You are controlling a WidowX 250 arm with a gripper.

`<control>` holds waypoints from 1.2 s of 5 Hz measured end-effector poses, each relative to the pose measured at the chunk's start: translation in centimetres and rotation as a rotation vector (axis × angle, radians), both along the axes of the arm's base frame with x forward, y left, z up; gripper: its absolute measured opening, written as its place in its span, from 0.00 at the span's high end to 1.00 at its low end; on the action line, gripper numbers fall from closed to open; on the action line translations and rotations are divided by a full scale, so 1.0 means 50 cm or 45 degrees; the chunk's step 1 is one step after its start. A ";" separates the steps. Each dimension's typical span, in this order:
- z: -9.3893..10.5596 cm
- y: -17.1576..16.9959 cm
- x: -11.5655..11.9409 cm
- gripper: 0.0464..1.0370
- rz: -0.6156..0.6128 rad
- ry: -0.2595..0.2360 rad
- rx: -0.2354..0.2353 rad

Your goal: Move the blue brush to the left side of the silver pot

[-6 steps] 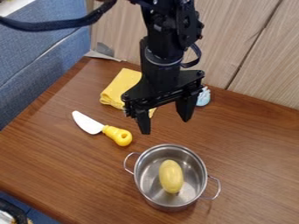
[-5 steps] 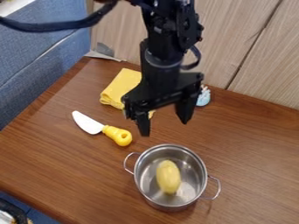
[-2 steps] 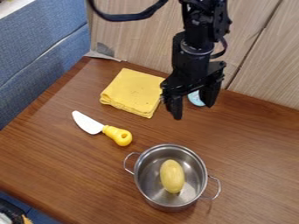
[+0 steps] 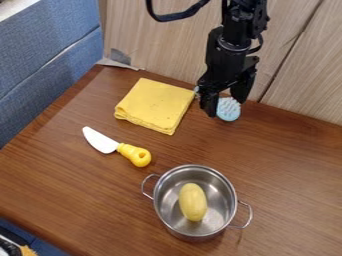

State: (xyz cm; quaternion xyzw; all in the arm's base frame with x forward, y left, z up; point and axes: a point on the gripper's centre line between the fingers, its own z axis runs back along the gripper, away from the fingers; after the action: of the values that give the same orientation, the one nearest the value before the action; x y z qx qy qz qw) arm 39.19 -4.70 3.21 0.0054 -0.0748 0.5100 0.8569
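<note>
Blue brush at the jaws, no grip seen yet

Pale-blue plastic brush w/ whitish bristles (image 4: 228, 110) lies on the table at the far side, its rounded head just below & partly btwn the tips of the black two-finger gripper (image 4: 227, 106), bristles up. A bit of pale blue pokes out picture-left of the jaws, prob. the handle end; the stretch btwn is hidden behind them. Jaws are spread, nothing seen pinched; can't tell if either finger touches the brush.

Handling, my guess: light, stiff body, not fragile, smooth plastic so a bit slippery. Bristles will give & make a poor hold. Best grip: across the handle nr the neck, or on the solid sides of the head, low down. A shallow pinch could let it swivel or squirt out.

Outward from jaws: folded yellow cloth (image 4: 155, 106) just picture-left. White-bladed toy knife w/ yellow handle (image 4: 121, 148) farther that way & nearer the camera. Shiny silver metal pot (image 4: 224, 201) well below the jaws, nr edge side, w/ yellow oval toy potato (image 4: 193, 202) inside. Goal spot = brown wood table (image 4: 110, 207) picture-left of pot; carry should clear knife handle & pot rim.
</note>
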 end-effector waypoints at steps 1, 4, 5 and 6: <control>-0.026 0.015 0.033 0.04 0.001 0.002 0.044; -0.072 0.024 0.071 0.09 0.019 0.004 0.031; -0.079 0.029 0.065 0.37 0.045 -0.005 0.046; -0.080 0.026 0.060 0.49 0.019 -0.004 0.045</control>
State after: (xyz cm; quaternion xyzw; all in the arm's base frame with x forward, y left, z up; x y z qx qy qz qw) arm 42.19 -3.40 -0.77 0.0202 -0.0852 0.5150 0.8527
